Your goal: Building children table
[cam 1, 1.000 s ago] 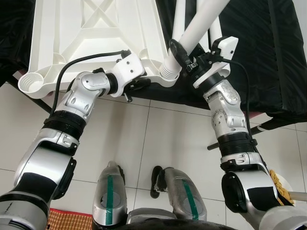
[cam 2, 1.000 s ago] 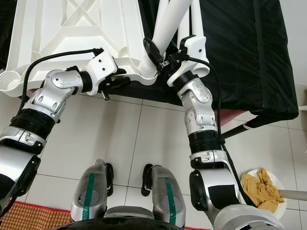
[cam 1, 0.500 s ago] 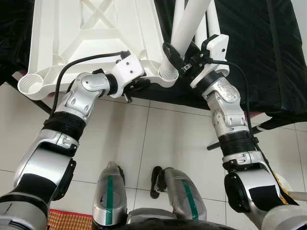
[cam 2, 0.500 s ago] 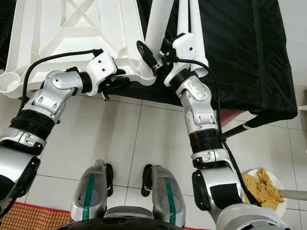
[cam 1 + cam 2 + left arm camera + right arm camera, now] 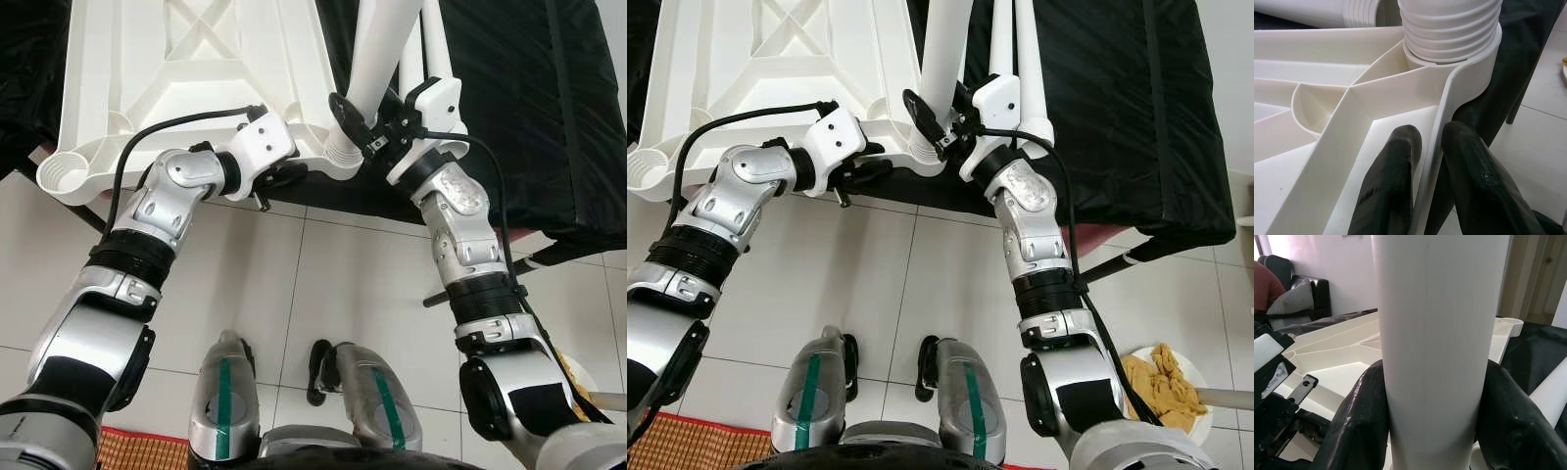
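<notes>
The white plastic tabletop (image 5: 196, 69) lies upside down on a black-covered surface. My left gripper (image 5: 1429, 132) is shut on its near rim, one finger on each side of the wall, just beside the corner socket (image 5: 340, 154). A white table leg (image 5: 377, 49) stands in that socket, and its ribbed end (image 5: 1449, 24) sits inside the ring. My right gripper (image 5: 367, 117) is shut around the leg a little above the socket; both black fingers (image 5: 1361, 421) hug the tube. The leg leans slightly to the right.
More white legs (image 5: 1019, 59) lie on the black cloth (image 5: 549, 117) behind the right arm. An empty socket (image 5: 61, 171) marks the tabletop's near left corner. A plate with a yellow cloth (image 5: 1161, 382) sits on the tiled floor at right. A person (image 5: 1268, 284) sits on a sofa.
My right gripper has shifted left and swung the leg from a strong rightward lean to nearly upright over the socket. The left gripper has kept its hold on the rim.
</notes>
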Robot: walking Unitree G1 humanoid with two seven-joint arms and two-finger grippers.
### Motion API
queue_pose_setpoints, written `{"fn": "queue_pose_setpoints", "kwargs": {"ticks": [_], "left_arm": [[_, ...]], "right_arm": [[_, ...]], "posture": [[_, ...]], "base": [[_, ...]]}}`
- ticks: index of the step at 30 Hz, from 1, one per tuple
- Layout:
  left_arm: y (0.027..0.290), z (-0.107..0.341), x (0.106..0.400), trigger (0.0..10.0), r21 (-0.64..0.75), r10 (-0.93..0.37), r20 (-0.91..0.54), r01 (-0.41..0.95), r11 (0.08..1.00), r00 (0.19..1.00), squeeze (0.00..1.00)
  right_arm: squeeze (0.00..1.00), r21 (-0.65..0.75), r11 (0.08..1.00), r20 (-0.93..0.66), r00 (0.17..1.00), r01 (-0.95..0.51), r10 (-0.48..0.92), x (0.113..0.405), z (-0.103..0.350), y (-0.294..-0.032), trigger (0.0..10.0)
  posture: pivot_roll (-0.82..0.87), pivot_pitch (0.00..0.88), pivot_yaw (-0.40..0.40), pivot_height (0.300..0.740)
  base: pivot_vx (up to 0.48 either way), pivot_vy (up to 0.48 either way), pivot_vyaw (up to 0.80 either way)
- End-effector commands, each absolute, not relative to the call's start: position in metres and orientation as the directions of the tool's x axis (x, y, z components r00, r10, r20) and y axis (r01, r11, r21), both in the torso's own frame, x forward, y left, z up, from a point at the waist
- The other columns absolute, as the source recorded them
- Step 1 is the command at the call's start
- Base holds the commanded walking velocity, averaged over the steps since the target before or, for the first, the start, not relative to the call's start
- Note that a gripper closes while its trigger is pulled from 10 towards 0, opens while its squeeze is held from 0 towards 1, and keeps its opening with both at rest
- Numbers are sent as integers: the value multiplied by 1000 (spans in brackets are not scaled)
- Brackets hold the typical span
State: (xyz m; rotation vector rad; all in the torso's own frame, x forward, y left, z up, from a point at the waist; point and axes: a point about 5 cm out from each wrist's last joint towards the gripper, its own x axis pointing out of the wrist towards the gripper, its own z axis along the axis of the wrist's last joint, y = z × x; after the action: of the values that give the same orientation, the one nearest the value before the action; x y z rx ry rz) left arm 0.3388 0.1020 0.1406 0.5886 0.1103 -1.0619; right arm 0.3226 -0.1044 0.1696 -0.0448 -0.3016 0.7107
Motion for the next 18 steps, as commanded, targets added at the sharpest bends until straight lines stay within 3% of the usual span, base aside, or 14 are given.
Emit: {"fn": "queue_pose_setpoints", "kwargs": {"ticks": [1,10,18], "left_arm": [[95,161,339,10000,475,-816,-294,817,327,497,0],[95,162,339,10000,478,-816,-293,816,326,498,0],[95,163,339,10000,480,-817,-291,815,325,498,0]], "right_arm": [[0,-72,734,106,727,-675,679,317,136,-103,10000],[0,47,817,53,819,-574,572,330,129,-116,10000],[0,78,824,27,828,-561,561,332,125,-117,10000]], "posture": [[31,79,-51,740],[32,81,-50,740],[32,83,-51,740]], "base": [[0,0,0],[0,0,0],[0,0,0]]}}
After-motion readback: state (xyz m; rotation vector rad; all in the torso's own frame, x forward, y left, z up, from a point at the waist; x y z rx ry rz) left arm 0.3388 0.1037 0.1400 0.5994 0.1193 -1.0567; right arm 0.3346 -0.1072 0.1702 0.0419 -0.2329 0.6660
